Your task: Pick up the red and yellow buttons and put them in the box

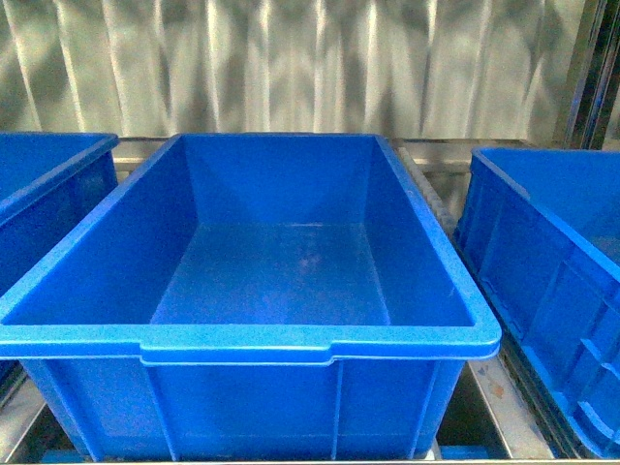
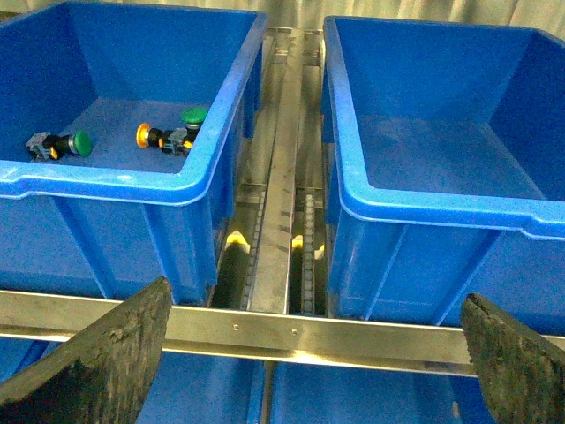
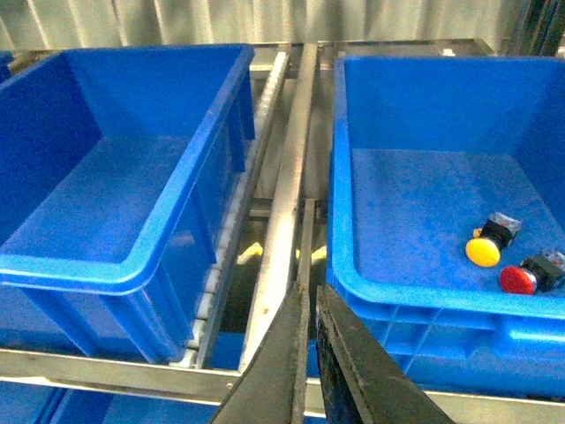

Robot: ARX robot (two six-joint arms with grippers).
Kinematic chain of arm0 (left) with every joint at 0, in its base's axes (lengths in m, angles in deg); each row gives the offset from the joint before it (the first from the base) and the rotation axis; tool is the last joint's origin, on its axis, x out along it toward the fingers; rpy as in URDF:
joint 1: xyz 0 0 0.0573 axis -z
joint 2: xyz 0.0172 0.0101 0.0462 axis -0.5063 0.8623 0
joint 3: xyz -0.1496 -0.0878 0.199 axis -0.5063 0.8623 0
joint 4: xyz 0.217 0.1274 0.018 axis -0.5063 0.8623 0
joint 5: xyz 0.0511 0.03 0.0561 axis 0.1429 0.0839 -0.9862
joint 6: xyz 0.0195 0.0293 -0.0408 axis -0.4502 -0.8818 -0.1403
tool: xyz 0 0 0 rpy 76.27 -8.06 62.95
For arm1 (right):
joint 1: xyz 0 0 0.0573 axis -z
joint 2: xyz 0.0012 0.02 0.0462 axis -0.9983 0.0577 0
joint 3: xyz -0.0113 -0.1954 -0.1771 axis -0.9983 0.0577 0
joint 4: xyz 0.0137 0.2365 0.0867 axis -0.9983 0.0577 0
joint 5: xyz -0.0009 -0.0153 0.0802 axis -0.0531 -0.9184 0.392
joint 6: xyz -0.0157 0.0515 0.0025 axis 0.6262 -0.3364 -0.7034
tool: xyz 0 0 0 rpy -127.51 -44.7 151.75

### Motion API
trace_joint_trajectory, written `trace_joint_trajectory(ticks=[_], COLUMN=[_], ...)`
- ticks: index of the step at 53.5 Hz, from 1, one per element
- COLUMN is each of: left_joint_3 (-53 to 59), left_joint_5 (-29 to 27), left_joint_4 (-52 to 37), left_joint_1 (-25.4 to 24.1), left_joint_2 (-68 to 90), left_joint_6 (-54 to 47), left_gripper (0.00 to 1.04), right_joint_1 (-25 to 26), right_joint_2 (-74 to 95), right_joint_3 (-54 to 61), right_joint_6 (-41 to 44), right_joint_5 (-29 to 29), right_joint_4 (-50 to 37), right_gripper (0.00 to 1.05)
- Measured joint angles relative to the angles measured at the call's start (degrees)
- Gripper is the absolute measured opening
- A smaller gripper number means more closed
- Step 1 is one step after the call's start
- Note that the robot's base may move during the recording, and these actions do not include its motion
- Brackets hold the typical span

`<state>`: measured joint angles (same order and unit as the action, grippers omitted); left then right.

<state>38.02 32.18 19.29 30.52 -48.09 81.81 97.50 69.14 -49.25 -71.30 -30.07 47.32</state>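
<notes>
In the right wrist view a yellow-capped button [image 3: 487,245] and a red-capped button [image 3: 528,275] lie side by side on the floor of a blue bin [image 3: 415,300]. My right gripper [image 3: 309,305] is shut and empty, held in front of that bin's near rim. In the left wrist view a yellow-capped button [image 2: 152,136] lies in another blue bin [image 2: 115,185] between two green-capped buttons [image 2: 78,142] [image 2: 193,117]. My left gripper [image 2: 313,353] is open and empty, over the steel rail in front of the bins. The middle blue box [image 1: 252,344] in the front view holds nothing; neither arm shows there.
Blue bins [image 1: 542,281] stand on both sides of the middle box, with a steel roller rack [image 2: 282,203] and gaps between them. A steel crossbar [image 2: 291,331] runs along the front. A pleated curtain closes the back.
</notes>
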Motion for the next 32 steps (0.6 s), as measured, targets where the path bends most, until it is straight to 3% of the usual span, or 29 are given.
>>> trace_joint_trajectory(ticks=[13, 19, 32], left_joint_3=[0.0, 0.0, 0.0], left_joint_5=[0.0, 0.0, 0.0], left_joint_4=[0.0, 0.0, 0.0], left_joint_1=[0.0, 0.0, 0.0], left_joint_2=[0.0, 0.0, 0.0], left_joint_6=[0.0, 0.0, 0.0], left_gripper=[0.97, 0.97, 0.97], right_joint_1=[-3.9, -9.1, -10.6], right_joint_2=[-4.4, -6.7, -11.4], right_joint_3=[4.7, 6.2, 9.4], right_joint_6=[0.0, 0.0, 0.1], right_joint_5=[-3.6, -9.7, -10.1], right_joint_4=[0.0, 0.3, 1.8], right_gripper=[0.04, 0.04, 0.04])
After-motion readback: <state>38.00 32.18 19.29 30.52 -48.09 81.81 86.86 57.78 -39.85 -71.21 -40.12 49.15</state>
